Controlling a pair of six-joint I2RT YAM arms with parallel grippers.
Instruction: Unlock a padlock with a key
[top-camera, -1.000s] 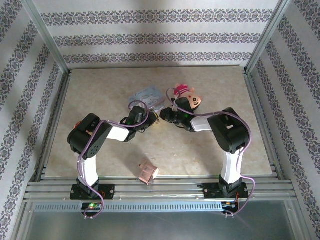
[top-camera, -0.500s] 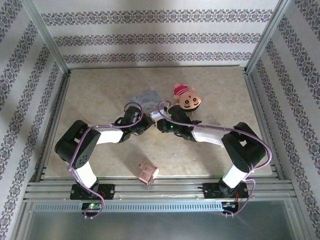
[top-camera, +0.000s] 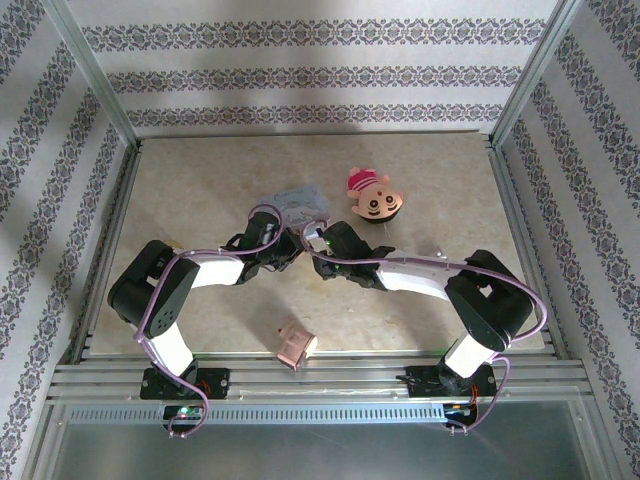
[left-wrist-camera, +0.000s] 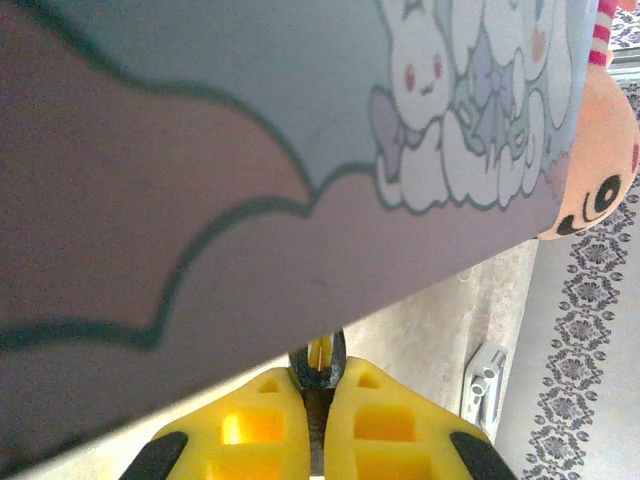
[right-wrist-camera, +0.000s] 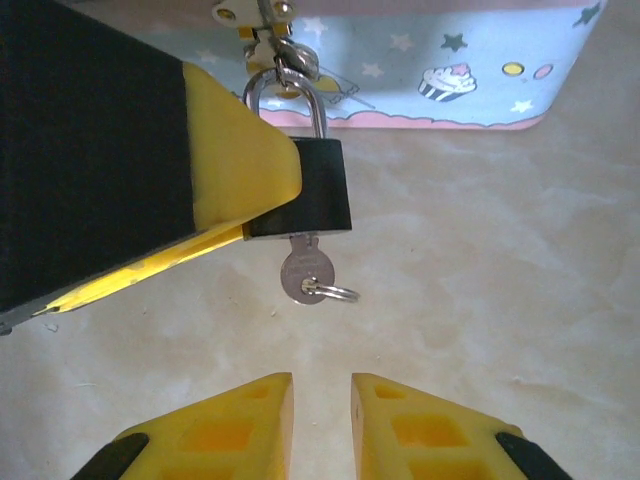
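Half done, seemingly: the key (right-wrist-camera: 303, 272) sits in the padlock (right-wrist-camera: 312, 190) pinched by the closed left claw (left-wrist-camera: 318, 385), just ahead of the empty, slightly parted right claw (right-wrist-camera: 321, 400); turning it remains.

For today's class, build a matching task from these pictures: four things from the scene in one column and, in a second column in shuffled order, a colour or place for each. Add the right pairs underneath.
Column one:
1. padlock
2. key
3. tin
4. small box

Column two:
a. sticks out of the padlock's bottom
b. pinkish-copper, by the near edge of the table
c. black body, hooked onto the tin
d. pale blue with cartoon prints

Pairs: 1-c, 2-a, 3-d, 4-b
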